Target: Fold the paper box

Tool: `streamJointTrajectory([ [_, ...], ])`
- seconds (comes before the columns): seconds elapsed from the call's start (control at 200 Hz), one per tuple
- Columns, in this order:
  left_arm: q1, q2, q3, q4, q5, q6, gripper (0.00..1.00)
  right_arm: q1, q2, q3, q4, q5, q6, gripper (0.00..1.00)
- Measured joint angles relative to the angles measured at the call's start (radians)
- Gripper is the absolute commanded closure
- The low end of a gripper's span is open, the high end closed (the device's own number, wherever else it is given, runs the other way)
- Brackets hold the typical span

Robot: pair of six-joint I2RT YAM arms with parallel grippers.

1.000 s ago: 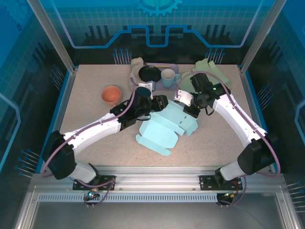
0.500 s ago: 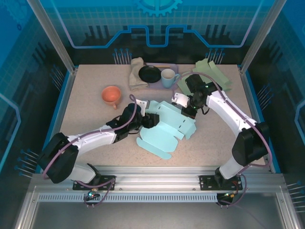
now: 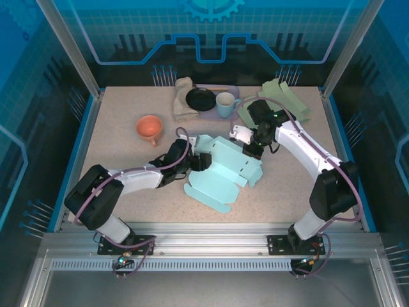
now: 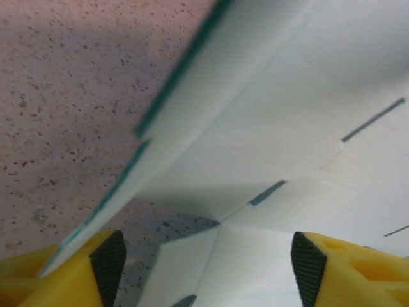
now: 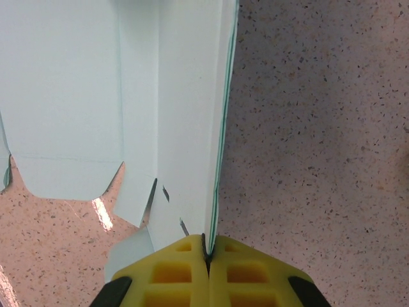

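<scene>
— From overhead, where is the paper box (image 3: 220,173) sitting?

— Mid-table, half opened out, with one panel lifted on its far side. It has hardly shifted since a second ago. The left gripper (image 3: 198,160) has, though: it was up by the far left flap and has dropped low against the box's left edge, the arm now stretched flat along the table (image 3: 115,153). The orange cup (image 3: 149,126) sits to the far left of it, well apart.

— And the right gripper (image 3: 246,148)?

— At the box's far right corner, a touch lower than before, near the mug (image 3: 225,104).

— What about the left wrist camera?

— The left gripper (image 4: 208,263) has its fingers spread wide. A second ago they were much closer together. Box panels (image 4: 275,121) lie between and beyond them, and a raised flap crosses above the left finger. Nothing is pinched.

— The right wrist camera?

— The right gripper (image 5: 207,254) has its fingers pressed tight together on the thin edge of an upright panel of the box (image 5: 77,89), just as before, with speckled table (image 5: 319,128) to the right.
</scene>
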Motion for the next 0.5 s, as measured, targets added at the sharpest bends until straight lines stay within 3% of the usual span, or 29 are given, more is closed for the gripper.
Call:
streamJointTrajectory([
  [0.075, -0.001, 0.003, 0.000, 0.000, 0.020, -0.020, 0.50, 0.000, 0.000, 0.000, 0.002, 0.003, 0.003, 1.00],
  [0.145, -0.007, 0.003, 0.000, 0.006, 0.034, -0.043, 0.56, 0.000, 0.000, 0.000, 0.015, 0.005, 0.007, 1.00],
  [0.5, -0.038, -0.068, 0.000, -0.032, 0.076, -0.122, 0.46, 0.001, -0.029, -0.087, 0.177, 0.058, -0.024, 1.00],
])
